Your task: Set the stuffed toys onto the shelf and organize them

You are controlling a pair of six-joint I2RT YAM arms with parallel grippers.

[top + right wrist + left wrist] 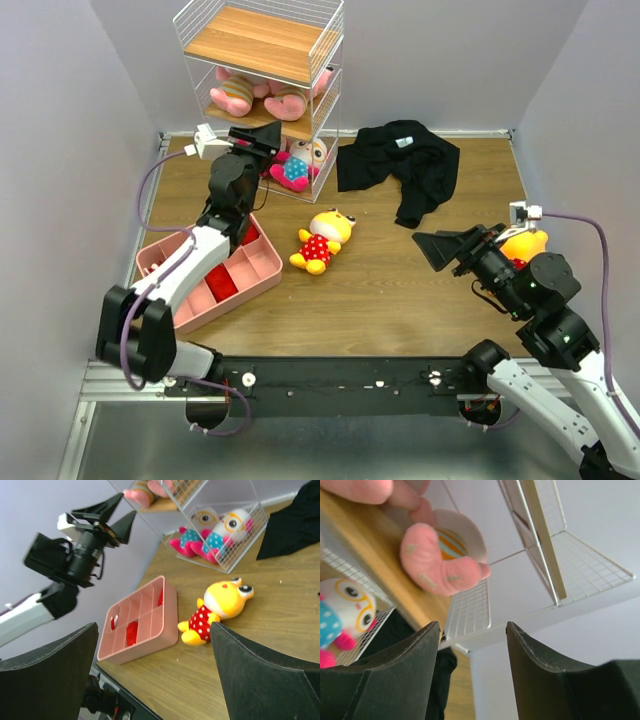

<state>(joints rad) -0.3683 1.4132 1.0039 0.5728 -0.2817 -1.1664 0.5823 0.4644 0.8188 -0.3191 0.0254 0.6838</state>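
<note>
The shelf (262,42) stands at the back centre. Two pink toys (250,95) lie on its middle board, and two white-faced toys with glasses (300,162) sit on the bottom tier. One yellow toy (322,238) lies on the table in front of the shelf. A second yellow toy (525,243) is partly hidden behind the right arm. My left gripper (255,135) is open and empty, in front of the shelf; its wrist view shows a pink toy (442,555) above the open jaws. My right gripper (450,248) is open and empty, pointing towards the yellow toy (220,607).
A pink compartment tray (215,280) lies at the left under the left arm, with red items inside. A black garment (400,170) lies right of the shelf. The shelf's top board is bare. Grey walls close in both sides.
</note>
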